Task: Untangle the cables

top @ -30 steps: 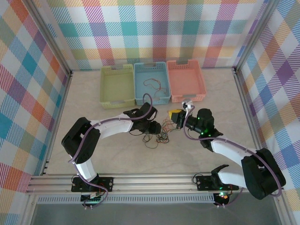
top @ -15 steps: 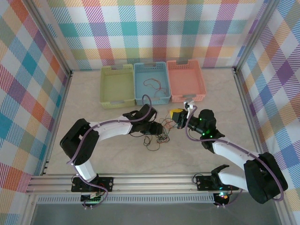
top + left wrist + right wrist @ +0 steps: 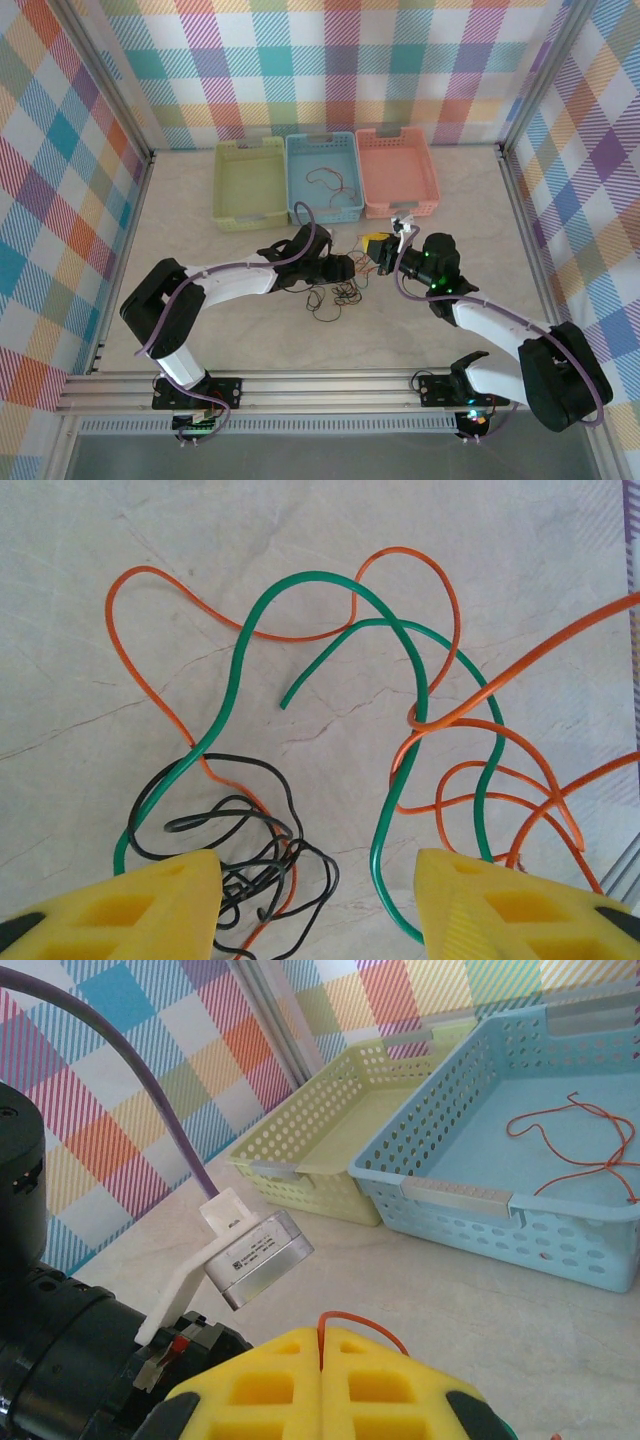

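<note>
Orange, green and black cables (image 3: 335,290) lie loosely tangled on the pale marbled tabletop (image 3: 200,250), just in front of the blue basket (image 3: 325,150). In the left wrist view you see the left jaws spread, one yellow pad (image 3: 130,905) on each side of the tangle. A green cable (image 3: 425,695) loops between the pads, and black coils (image 3: 240,850) lie beside one of them. The right jaws, near the blue basket's front right corner, are pressed together, pinching an orange cable (image 3: 352,1320) that rises from between their yellow pads (image 3: 260,1380). Inside the blue basket lies one separate orange cable (image 3: 328,182). A yellow-green basket (image 3: 250,185) and a pink basket (image 3: 397,170) flank the blue basket.
</note>
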You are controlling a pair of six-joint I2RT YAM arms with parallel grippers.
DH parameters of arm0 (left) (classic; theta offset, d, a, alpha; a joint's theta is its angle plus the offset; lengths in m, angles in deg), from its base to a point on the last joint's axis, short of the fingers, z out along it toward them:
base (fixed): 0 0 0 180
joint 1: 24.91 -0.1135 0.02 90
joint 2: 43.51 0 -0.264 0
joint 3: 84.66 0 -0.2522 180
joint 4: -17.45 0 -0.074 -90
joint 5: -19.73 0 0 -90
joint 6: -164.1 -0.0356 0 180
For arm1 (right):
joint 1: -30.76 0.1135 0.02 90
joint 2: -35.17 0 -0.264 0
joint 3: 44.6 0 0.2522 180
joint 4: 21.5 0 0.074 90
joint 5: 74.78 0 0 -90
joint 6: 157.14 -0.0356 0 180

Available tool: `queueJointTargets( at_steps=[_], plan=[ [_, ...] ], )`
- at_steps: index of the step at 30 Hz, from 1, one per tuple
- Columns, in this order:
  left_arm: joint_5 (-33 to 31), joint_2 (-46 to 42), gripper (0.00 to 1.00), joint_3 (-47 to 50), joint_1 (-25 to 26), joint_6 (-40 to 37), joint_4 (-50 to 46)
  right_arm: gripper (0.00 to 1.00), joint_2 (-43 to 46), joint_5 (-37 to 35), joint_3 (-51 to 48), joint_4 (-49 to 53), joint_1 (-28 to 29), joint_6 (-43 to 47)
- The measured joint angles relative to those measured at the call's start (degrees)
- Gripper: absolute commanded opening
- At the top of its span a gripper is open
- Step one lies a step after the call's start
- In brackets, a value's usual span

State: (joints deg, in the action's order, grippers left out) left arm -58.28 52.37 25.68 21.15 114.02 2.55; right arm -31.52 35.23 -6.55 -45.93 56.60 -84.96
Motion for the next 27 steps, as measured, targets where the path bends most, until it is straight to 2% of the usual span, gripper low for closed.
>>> queueJointTargets(
  at_steps=[11, 22, 27],
  plan=[
    [0.20, 4.31, 0.59, -2.25, 1.57, 1.01, 0.22, 0.00, 0.00, 0.00, 0.00, 0.00, 0.00, -0.02],
    [-0.13, 5.31, 0.59, -6.16, 2.91, 1.05, -0.72, 0.00, -0.37, 0.20, 0.00, -0.07, 0.00, -0.02],
    [-3.61, 8.35, 0.58, -10.84, 4.09, 0.61, -4.87, 0.00, -0.37, 0.20, 0.00, -0.13, 0.00, -0.02]
  ],
)
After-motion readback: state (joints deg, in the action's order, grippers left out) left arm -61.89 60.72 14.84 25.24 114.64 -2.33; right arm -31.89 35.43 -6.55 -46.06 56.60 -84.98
